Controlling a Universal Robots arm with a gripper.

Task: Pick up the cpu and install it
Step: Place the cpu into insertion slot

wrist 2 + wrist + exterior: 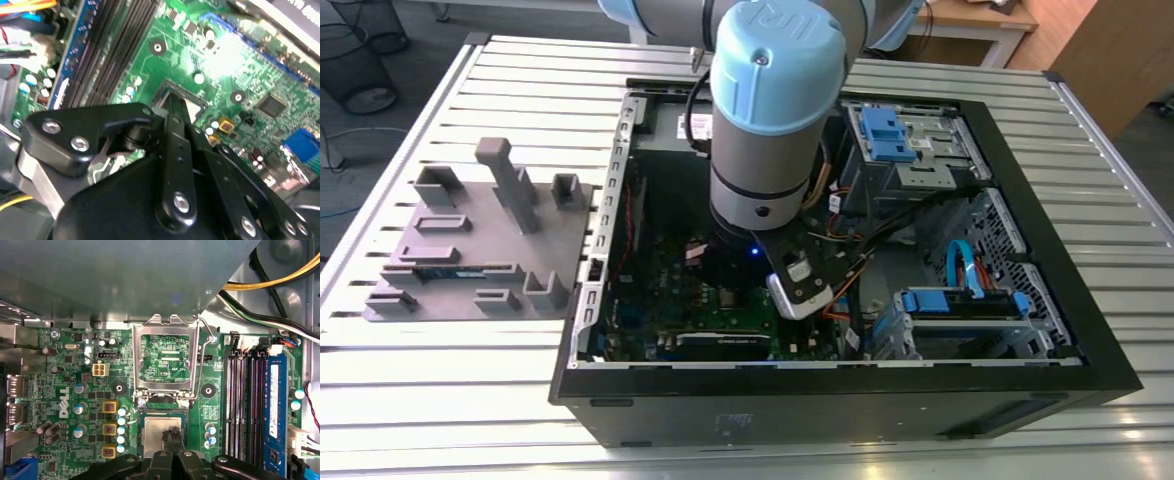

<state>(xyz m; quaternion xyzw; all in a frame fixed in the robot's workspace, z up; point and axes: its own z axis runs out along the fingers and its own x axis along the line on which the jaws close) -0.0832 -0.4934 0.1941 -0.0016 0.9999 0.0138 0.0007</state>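
Observation:
The cpu (155,432) is a flat square chip with a silver-grey top. It lies flat in the socket on the green motherboard (70,390), just below the raised silver socket frame (137,360). My gripper (172,436) stands right over the chip's top, with its two black fingers pressed together and their tips at or just above the metal. In the second wrist view the gripper (172,112) reaches down beside the pale cpu (194,106). In the exterior view the arm (767,150) stands inside the open computer case (1107,370).
Black memory slots (245,395) and a blue memory stick (275,400) run close beside the socket. Yellow, black and white cables (265,305) cross above them. A grey metal panel (125,275) overhangs the frame. A grey parts fixture (467,240) sits on the table at the exterior view's left.

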